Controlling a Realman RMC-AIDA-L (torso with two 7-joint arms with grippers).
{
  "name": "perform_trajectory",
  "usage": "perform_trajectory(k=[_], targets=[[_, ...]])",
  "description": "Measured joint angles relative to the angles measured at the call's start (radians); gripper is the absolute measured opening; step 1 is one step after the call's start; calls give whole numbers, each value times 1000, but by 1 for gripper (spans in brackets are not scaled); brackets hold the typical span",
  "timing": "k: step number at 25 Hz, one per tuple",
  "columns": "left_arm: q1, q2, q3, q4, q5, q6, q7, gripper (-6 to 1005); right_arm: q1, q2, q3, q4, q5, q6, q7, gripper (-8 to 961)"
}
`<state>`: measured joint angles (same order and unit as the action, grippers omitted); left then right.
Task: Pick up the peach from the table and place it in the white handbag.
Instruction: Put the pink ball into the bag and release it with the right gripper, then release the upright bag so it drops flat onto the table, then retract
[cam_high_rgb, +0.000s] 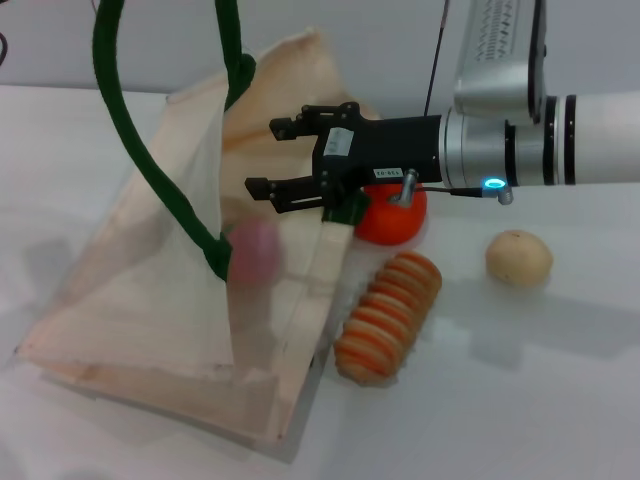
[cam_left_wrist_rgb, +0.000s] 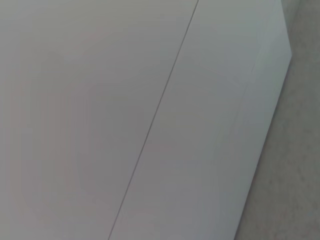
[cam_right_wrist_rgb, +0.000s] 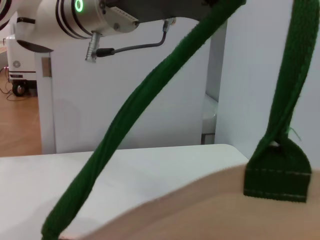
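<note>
The white handbag (cam_high_rgb: 150, 300) stands on the table with its mouth held open, and its dark green handles (cam_high_rgb: 130, 130) are pulled up out of the head view. The peach (cam_high_rgb: 255, 250), a blurred pale-pink ball, is inside the bag's mouth, just below my right gripper (cam_high_rgb: 262, 157). That gripper is open over the opening, with nothing between its fingers. In the right wrist view a green handle (cam_right_wrist_rgb: 150, 110) rises to my left arm's wrist (cam_right_wrist_rgb: 75, 17) at the top; the bag's cream fabric (cam_right_wrist_rgb: 210, 210) fills the bottom.
An orange stemmed fruit (cam_high_rgb: 392, 212) sits right behind the right gripper. A ridged orange roll (cam_high_rgb: 388, 315) lies beside the bag, and a beige potato-like ball (cam_high_rgb: 518, 257) is farther right. The left wrist view shows a white surface (cam_left_wrist_rgb: 125, 120) and a grey area beyond its right edge.
</note>
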<state>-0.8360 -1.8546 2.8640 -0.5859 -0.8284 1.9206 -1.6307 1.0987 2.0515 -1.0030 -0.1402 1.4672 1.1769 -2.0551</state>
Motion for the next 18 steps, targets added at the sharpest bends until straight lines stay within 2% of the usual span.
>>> perform_trajectory(k=[8, 9, 12, 18], targets=[[4, 2, 0, 0, 0, 0, -1, 119, -21, -7, 14, 0, 17, -1, 7, 897], [5, 2, 0, 0, 0, 0, -2, 119, -21, -7, 14, 0, 17, -1, 7, 897], [8, 4, 0, 0, 0, 0, -2, 120, -81, -18, 53, -22, 49, -4, 7, 897], [17, 6, 0, -3, 0, 0, -2, 120, -247, -27, 67, -146, 169, -4, 11, 897]])
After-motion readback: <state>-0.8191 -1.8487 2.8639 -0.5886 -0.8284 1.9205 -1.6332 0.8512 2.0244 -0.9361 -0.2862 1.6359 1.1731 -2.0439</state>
